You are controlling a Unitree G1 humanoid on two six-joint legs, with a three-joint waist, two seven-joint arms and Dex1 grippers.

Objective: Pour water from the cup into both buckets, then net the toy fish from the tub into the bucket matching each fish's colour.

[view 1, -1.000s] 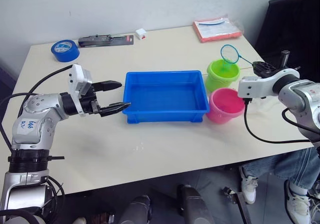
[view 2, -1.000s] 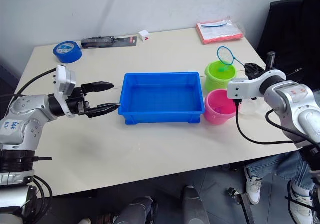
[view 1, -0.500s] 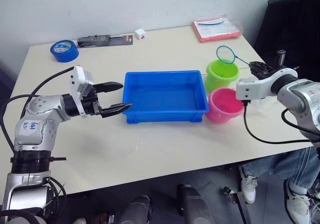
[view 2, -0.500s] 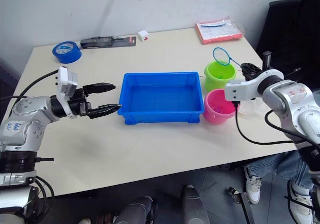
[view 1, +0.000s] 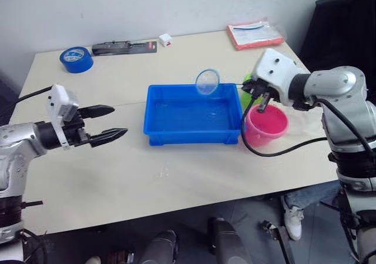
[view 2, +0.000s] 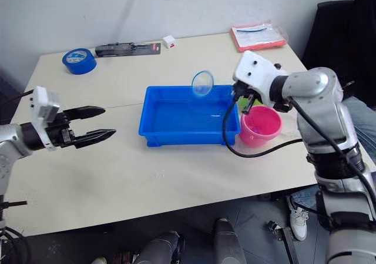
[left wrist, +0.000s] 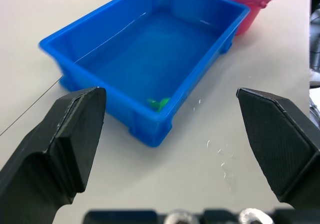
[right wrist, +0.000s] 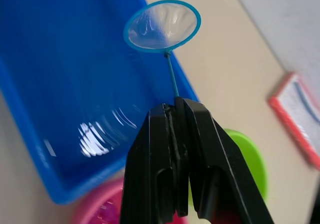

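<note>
Net pinched in closed right claw, poised above tub mid-frame; left claw spread empty. Best dipped slowly beneath green fish.

1. Even, soft indoor light; the tabletop looks bright with faint shadows.
2. White glare streaks lie on the water in the tub.
3. The far background looks blurred in the right wrist view.
</note>
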